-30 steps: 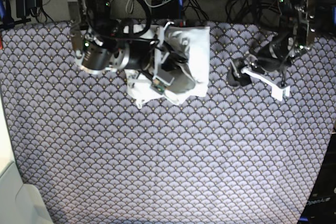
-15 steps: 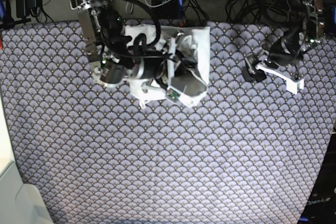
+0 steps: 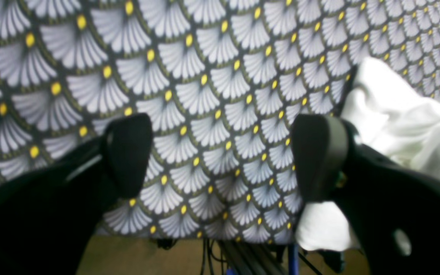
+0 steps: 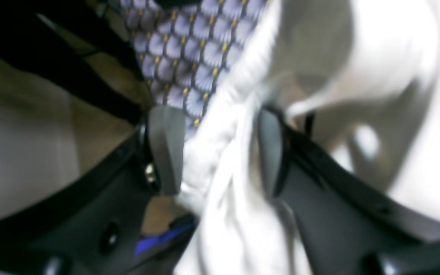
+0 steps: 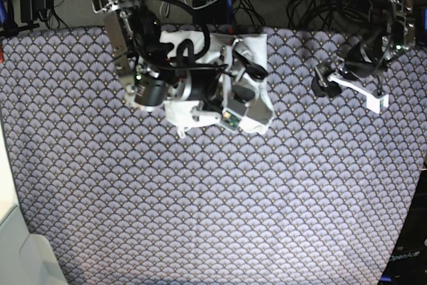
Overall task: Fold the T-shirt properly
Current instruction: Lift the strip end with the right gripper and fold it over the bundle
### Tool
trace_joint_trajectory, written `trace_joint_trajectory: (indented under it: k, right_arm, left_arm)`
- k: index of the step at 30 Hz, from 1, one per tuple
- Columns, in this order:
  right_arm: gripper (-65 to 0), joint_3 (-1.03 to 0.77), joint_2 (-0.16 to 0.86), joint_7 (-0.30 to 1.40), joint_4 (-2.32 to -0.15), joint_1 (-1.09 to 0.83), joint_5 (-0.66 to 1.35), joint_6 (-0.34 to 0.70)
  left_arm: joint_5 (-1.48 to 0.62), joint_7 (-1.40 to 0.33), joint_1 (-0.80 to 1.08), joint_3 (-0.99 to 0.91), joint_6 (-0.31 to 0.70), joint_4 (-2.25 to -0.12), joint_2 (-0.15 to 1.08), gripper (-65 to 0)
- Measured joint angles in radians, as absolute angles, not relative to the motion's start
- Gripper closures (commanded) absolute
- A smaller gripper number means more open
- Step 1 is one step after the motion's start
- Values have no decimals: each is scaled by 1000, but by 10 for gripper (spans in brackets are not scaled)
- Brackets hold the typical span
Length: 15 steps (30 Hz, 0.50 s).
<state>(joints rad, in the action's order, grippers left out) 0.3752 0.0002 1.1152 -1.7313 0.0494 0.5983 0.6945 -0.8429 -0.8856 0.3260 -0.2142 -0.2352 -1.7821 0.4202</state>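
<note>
Here the T-shirt lies bunched near the far edge of the scallop-patterned cloth. My right gripper has a fold of it between its opening fingers, so I judge it is letting that layer go. My left gripper hangs apart and empty beside the shirt, clear of the fold.

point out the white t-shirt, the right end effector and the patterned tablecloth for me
T-shirt (image 5: 257, 51): base view, bare upper right corner.
Right end effector (image 4: 220, 152): right wrist view, midway between fingertips.
Patterned tablecloth (image 5: 213, 198): base view, bare middle.
</note>
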Motion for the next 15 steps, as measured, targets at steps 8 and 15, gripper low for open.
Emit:
trace_joint_trajectory:
  k: [8,15]
  right_arm:
    - [-303,372,19,1113,-1929,51,607,695]
    - [-156,370,154,1114,-1949,43,606,695]
  left_arm:
    - [-843,-889,371,-213,-236,-1783,452,-548]
    - [-844,-889,420,-263,-235,-1783,467,-547]
